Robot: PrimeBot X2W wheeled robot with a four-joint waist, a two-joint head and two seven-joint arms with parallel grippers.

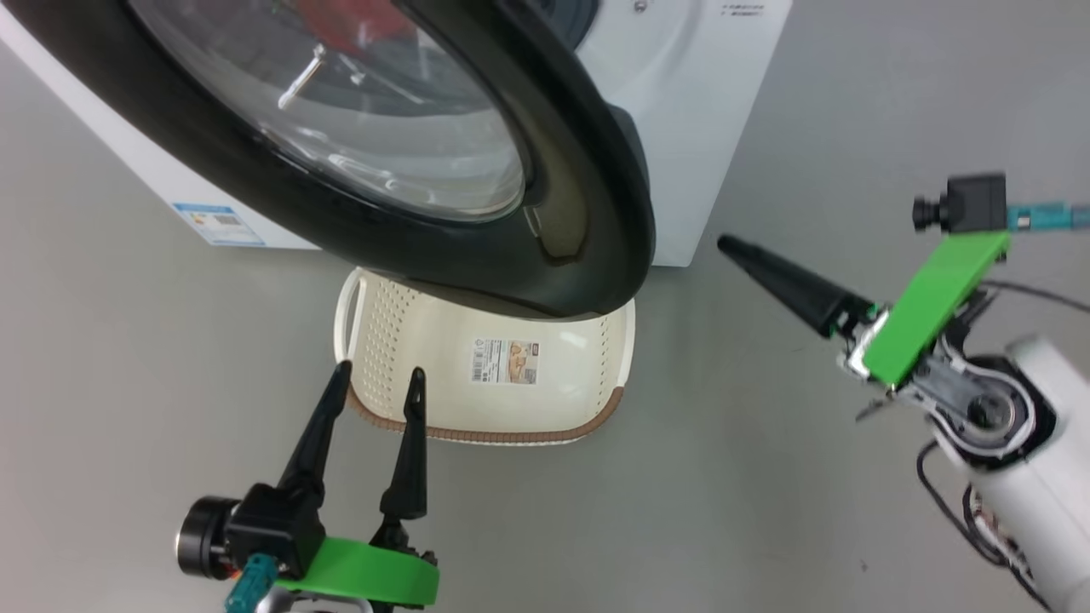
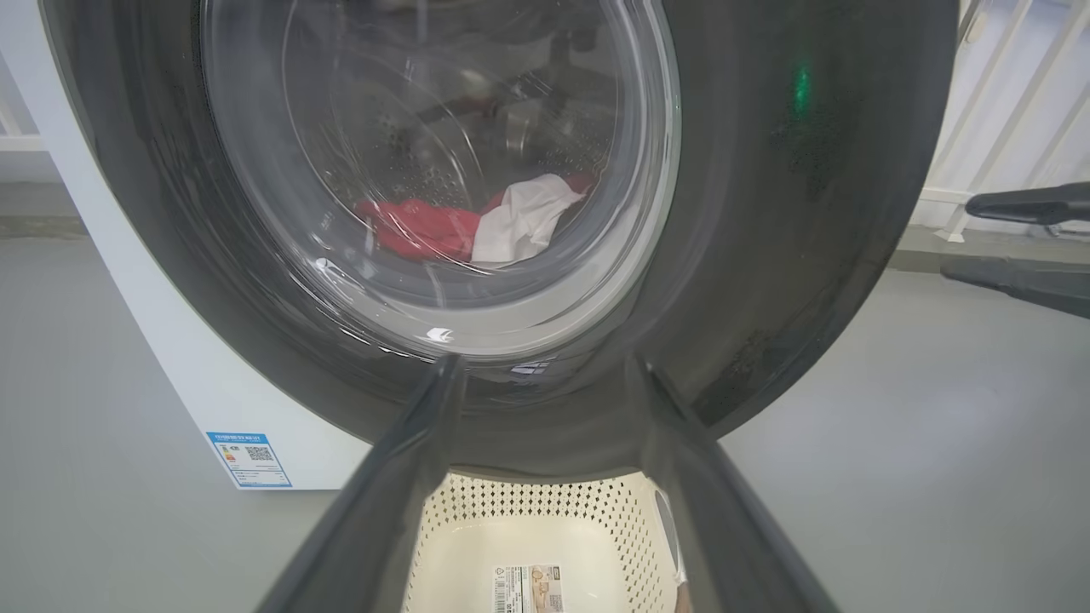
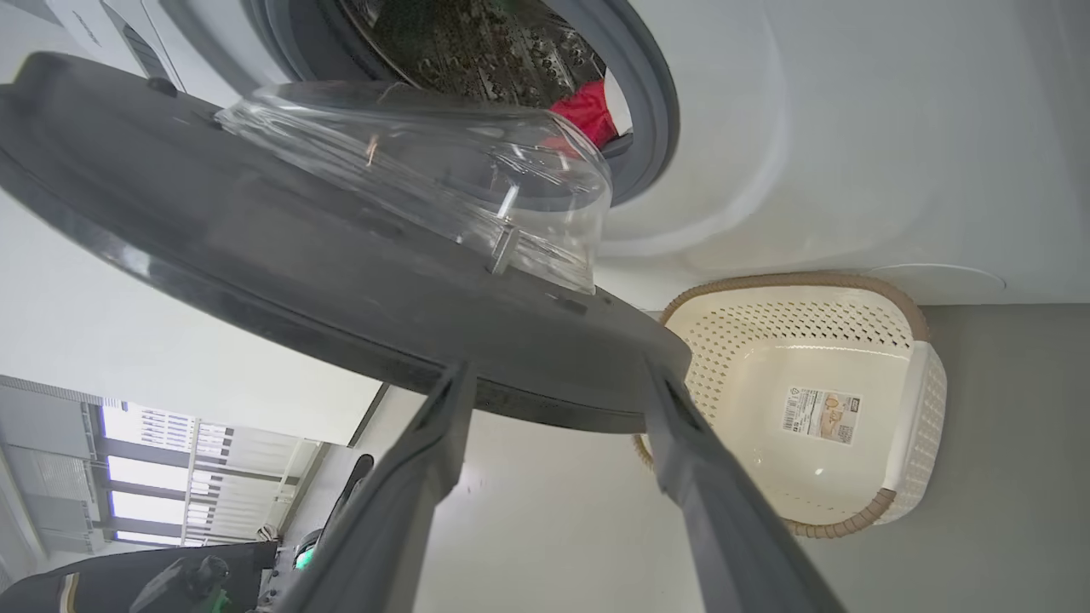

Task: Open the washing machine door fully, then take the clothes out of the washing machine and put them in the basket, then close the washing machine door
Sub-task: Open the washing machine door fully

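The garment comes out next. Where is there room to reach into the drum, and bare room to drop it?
Reach in round the door, beside the right gripper; that gap to the washing machine looks tight. The basket is empty, but the door overhangs its far half. Bare floor lies either side of it.

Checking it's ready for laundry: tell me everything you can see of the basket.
The basket is cream-white perforated plastic, a rounded rectangle with a brown woven-look rim, side handles and a sticker on its bottom. It stands upright and empty on the grey floor before the washer, partly beneath the open door.
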